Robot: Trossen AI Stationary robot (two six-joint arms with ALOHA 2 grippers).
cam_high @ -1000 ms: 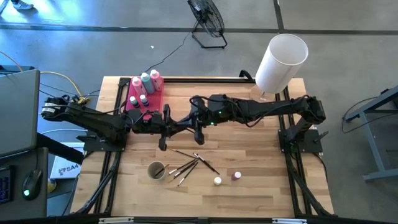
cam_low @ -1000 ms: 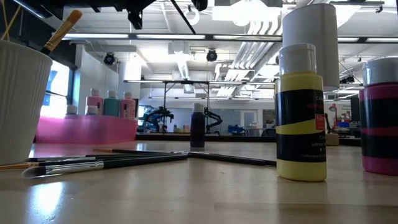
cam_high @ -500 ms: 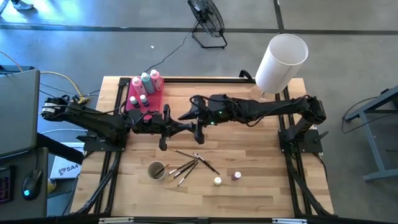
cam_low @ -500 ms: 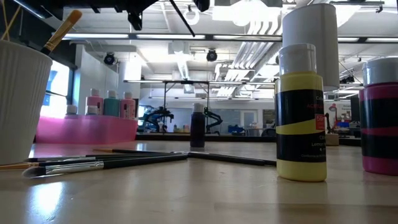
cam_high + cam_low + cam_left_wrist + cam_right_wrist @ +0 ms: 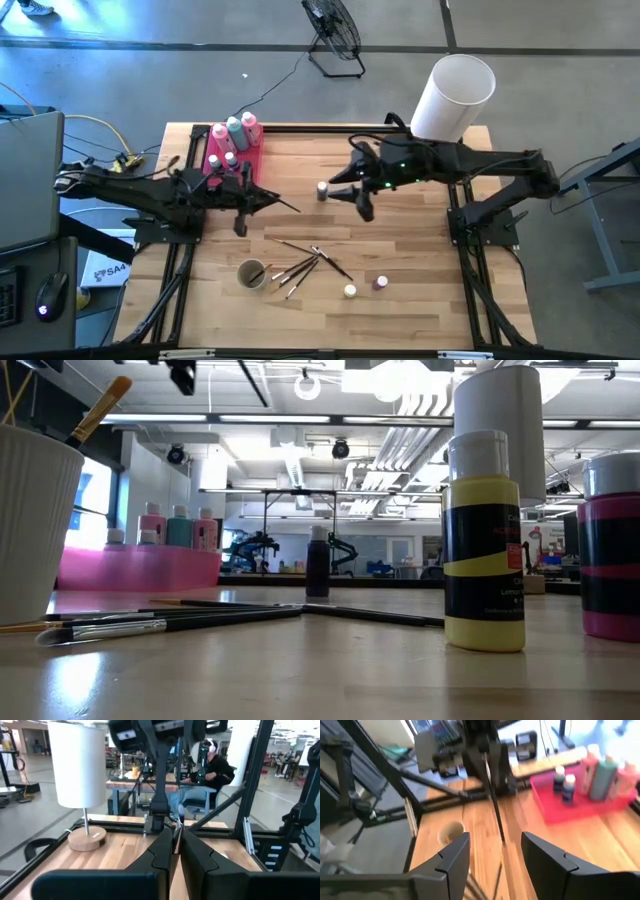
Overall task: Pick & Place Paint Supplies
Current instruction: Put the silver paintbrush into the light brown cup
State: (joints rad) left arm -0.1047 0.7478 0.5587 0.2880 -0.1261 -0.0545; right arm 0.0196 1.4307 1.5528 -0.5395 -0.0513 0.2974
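Observation:
My left gripper (image 5: 268, 199) hovers over the table's left half, shut on a thin dark brush (image 5: 288, 205) that juts out toward the right; in the right wrist view the brush (image 5: 494, 805) shows as a dark line. Right of centre, my right gripper (image 5: 338, 188) stands open and empty, its fingers (image 5: 455, 852) spread wide. A dark paint pot (image 5: 322, 190) stands on the table below its fingertips. Pink and teal bottles (image 5: 233, 131) stand in the pink tray (image 5: 252, 160). More brushes (image 5: 305, 262) and two pots (image 5: 350, 291) lie near the front. My left gripper pinches the brush near one end (image 5: 274, 201) between its two shut fingers (image 5: 165, 845). The fingers reach about level from the table's left side and lie along the brush. The brush sticks out past the fingertips toward the right, clear of the table.
A white ribbed cup (image 5: 251, 273) with a brush in it stands near the front left. A white cylinder lamp (image 5: 452, 97) on a wooden foot stands at the back right corner. A black frame rail (image 5: 320, 128) runs along the table's far edge. A person sits beyond the table (image 5: 210, 765).
The two grippers, which met over the middle of the table, have drawn apart. My left gripper has gone toward the table's left edge, carrying the brush along. My right gripper has left the brush and pulled back toward the right edge and upward, uncovering the dark pot.

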